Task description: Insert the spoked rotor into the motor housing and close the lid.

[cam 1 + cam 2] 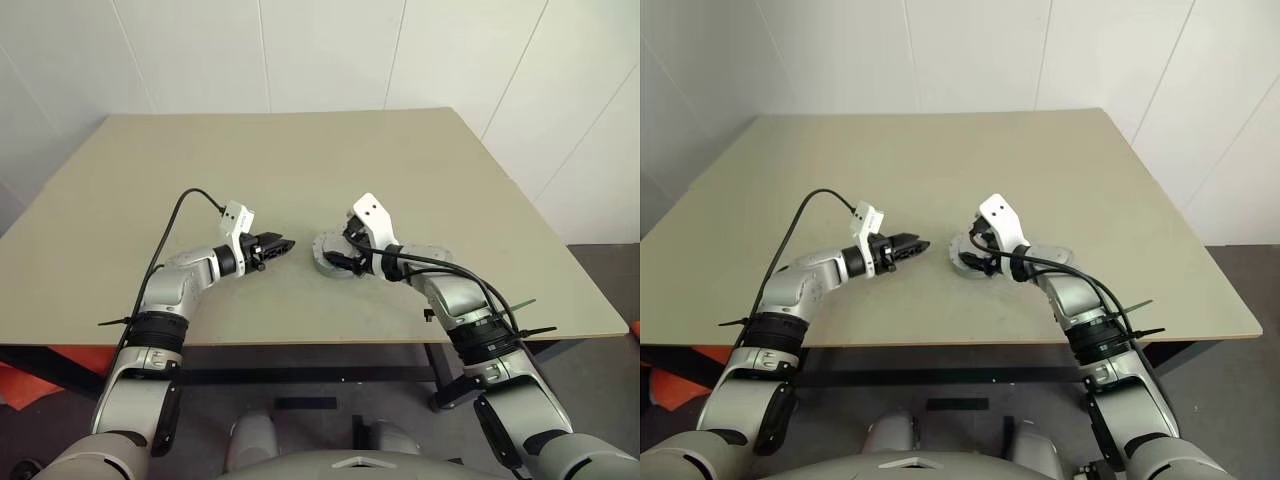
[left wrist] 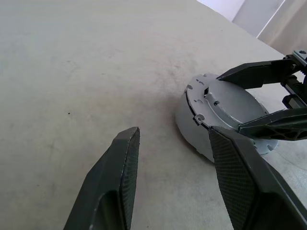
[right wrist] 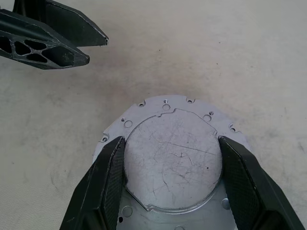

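Both right pincer point(image 3: 170, 163) fingers flank the lid point(image 3: 172, 163) on the housing point(image 2: 192, 129)

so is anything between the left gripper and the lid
Nothing visible lies between them. The left gripper is open and empty over bare table, a short gap from the lid, which sits on the motor housing. The right gripper straddles the lid's raised centre.

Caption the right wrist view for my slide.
Right gripper straddles the flat silver-grey round lid on the beige table.

Plain beige table point(image 1: 300, 160), the lidded motor housing point(image 1: 330, 255) alone on it, toward the near edge
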